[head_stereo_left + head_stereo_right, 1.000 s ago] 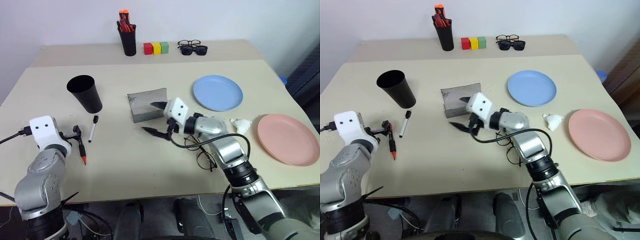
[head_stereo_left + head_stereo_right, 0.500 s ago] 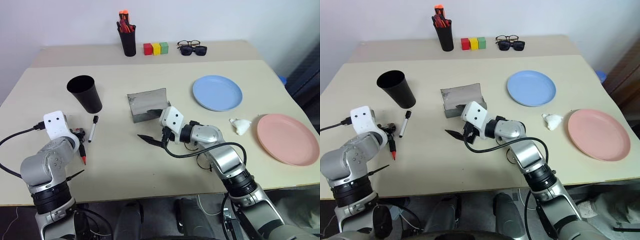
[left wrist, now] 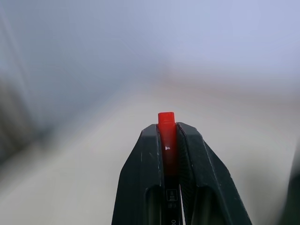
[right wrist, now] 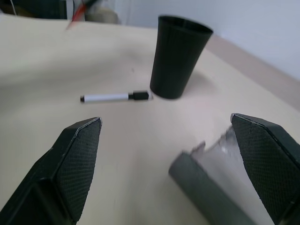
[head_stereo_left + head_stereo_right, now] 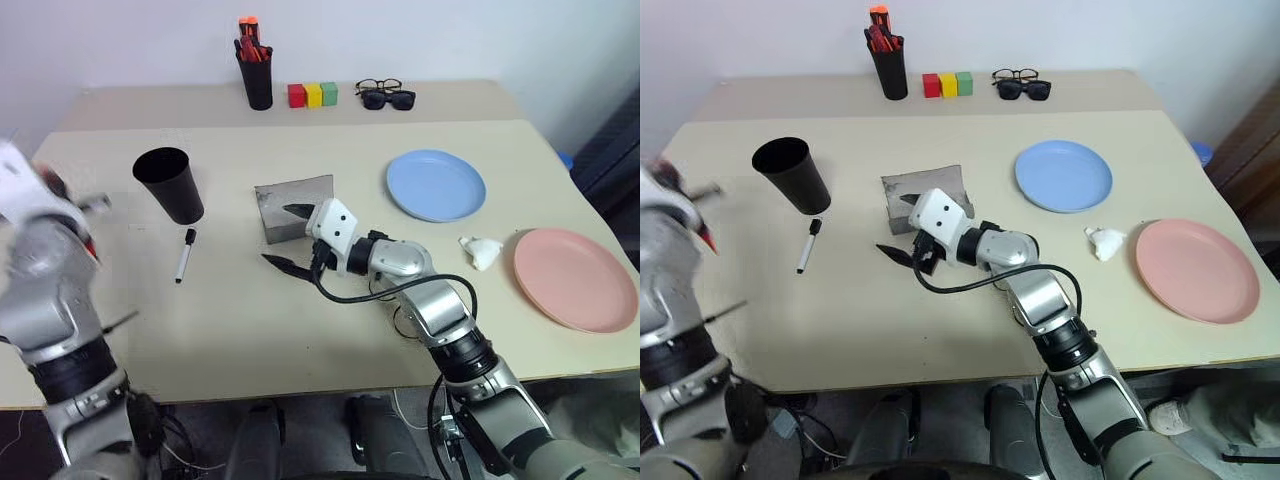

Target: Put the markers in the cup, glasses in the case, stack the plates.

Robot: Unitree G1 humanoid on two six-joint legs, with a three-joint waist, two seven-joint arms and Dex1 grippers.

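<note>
The left gripper (image 3: 168,140) was raised at the table's (image 5: 300,320) left edge, fingers pinching the slim red-tipped black marker (image 3: 167,136), which stood out past the fingertips. The right gripper (image 5: 288,236), held level, hovered before the open grey felt-like case (image 5: 293,207), fingers spread wide. The white-bodied, black-capped marker (image 5: 184,256) lay flat just beside the wide black tapered cup (image 5: 169,185), cap toward it.

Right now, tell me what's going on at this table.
The left gripper is shut on the red-tipped black marker and holds it up off the table. The white marker lies beside the black cup. The right gripper hangs open by the open grey glasses case. The blue plate and pink plate lie apart, unstacked.
</note>
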